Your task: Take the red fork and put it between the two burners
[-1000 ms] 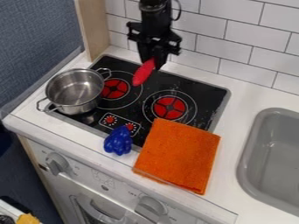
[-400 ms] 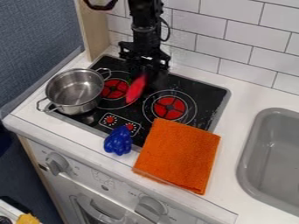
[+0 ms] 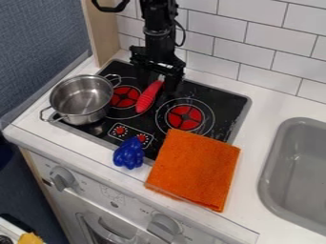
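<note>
At the far left stood a dark blue-grey textured wall (image 3: 38,43), with a bright yellow object (image 3: 30,238) in the bottom corner. A white toy oven front (image 3: 89,205) followed, bearing two round silver-grey knobs; it carried small printed marks and lettering. Above it, a round, shiny metal pot (image 3: 79,114) with two loop handles sat on the left side of a black cooktop (image 3: 219,102), near an upright pale wooden panel (image 3: 102,28).

Just right of the pot was the left burner (image 3: 125,96), red inside pale rings. In front of it lay a control panel (image 3: 130,134) with two small red dials ringed by fine white marks. A lumpy, glossy blue object (image 3: 129,153) rested at the cooktop's front edge.

The red fork with a ribbed handle (image 3: 147,97) was between the two burners, its handle slanting toward the front left. Over its rear end hung the black two-finger gripper (image 3: 157,83), its fingers apparently apart on either side; against the black surface, contact with the fork could not be made out.

Further right came the right burner (image 3: 185,117), a folded orange cloth (image 3: 194,169) across the cooktop's front corner, and a grey sink (image 3: 277,143).
</note>
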Tool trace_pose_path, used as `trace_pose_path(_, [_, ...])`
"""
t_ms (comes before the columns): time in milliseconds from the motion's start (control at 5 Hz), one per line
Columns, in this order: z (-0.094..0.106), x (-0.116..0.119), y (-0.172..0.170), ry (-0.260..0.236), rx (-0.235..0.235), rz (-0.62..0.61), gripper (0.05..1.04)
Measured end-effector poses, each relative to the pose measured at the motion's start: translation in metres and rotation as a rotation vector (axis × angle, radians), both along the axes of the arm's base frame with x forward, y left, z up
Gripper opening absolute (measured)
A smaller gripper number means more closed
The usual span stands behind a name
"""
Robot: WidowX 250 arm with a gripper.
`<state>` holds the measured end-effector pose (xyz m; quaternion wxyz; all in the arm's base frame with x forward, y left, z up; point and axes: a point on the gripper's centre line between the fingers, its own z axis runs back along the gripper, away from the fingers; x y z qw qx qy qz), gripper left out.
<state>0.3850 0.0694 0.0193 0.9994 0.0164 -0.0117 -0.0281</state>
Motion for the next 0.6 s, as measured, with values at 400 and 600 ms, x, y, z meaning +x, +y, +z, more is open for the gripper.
trace_pose_path(400, [0.074,-0.017,-0.011,-0.128,-0.016,-0.021,1.0])
trace_pose_path(600, [0.083,-0.019,-0.021,-0.148,-0.015,-0.054,1.0])
